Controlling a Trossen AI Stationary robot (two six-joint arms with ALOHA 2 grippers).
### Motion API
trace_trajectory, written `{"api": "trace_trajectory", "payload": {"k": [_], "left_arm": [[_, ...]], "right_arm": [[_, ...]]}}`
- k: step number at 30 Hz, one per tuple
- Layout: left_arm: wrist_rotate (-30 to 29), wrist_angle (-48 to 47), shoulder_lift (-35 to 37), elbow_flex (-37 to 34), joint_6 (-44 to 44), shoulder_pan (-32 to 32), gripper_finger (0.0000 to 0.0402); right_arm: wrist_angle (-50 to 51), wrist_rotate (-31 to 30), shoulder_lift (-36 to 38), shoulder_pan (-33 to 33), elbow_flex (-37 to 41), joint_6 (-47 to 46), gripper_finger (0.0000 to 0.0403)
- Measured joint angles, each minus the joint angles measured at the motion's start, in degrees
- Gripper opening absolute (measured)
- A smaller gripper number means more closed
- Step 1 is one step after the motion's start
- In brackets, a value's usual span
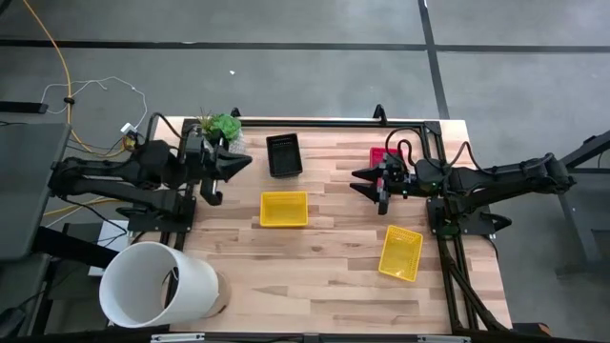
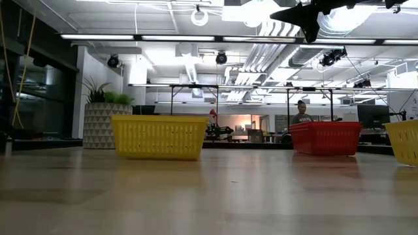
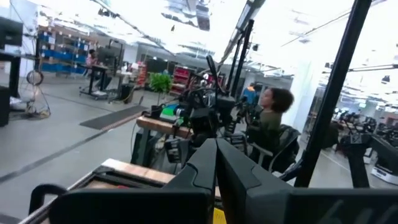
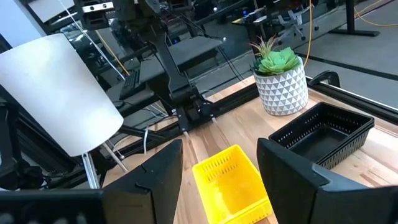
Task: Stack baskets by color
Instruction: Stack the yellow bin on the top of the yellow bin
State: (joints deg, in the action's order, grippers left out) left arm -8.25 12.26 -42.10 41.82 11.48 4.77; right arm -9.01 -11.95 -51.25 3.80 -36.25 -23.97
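Yellow basket, centre (image 1: 284,209): sits flat on the wooden table (image 1: 324,276) near its middle, close to the black basket; in the low view it is the nearest one, upright.
Second yellow basket (image 1: 401,252): lies toward the right side of the table, turned at an angle to the table edge, near the base of the right arm.
Black basket (image 1: 284,154): rests toward the far edge of the table, beyond the centre yellow one and apart from it; it is empty (the right wrist view looks into it).
Red basket (image 1: 378,155): at the far right of the table, mostly hidden under the right arm from above; the low view shows it upright on the wood.
Right gripper (image 1: 361,181): hovers above the table just beside the red basket, pointed toward the centre, fingers partly open with nothing between them.
Left gripper (image 1: 243,162): held above the table's far left, near the black basket, fingers clenched together on nothing.
Potted plant (image 1: 221,126): far left corner.
White cylinder (image 1: 157,284): near left corner, standing upright.
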Motion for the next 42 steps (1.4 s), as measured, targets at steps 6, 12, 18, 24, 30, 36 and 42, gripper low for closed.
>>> {"api": "trace_trajectory", "payload": {"k": [6,12,18,24,30,36,42], "left_arm": [[-0.37,-0.51,0.27,0.0,0.98,-0.13,0.0],[0.22,-0.45,-1.27,-0.02,2.04,-0.1,0.0],[0.39,-0.72,-3.24,-0.04,2.03,-0.1,0.0],[5.95,-0.91,-5.1,-0.07,2.63,-0.13,0.0],[11.07,-0.97,-6.54,-0.07,4.75,-0.79,0.0],[11.1,-0.95,-7.49,-0.09,4.42,-1.18,0.0],[11.1,-1.6,-7.62,-0.09,4.42,-1.15,0.0]], "right_arm": [[-0.41,0.94,-0.02,-0.02,-0.01,-6.4,0.0193],[12.11,12.64,-0.49,0.94,-6.39,-19.05,0.0193],[40.47,20.51,-4.14,7.75,-16.78,-30.5,0.0193],[56.76,22.65,-8.28,17.54,-20.26,-46.43,0.0193],[58.65,21.88,-11.73,28.74,-17.79,-67.34,0.0193],[62.71,22.56,-14.78,36.89,-16.14,-85.83,0.0193],[68.26,21.48,-15.19,43.4,-16.09,-100.81,0.0193]]}}
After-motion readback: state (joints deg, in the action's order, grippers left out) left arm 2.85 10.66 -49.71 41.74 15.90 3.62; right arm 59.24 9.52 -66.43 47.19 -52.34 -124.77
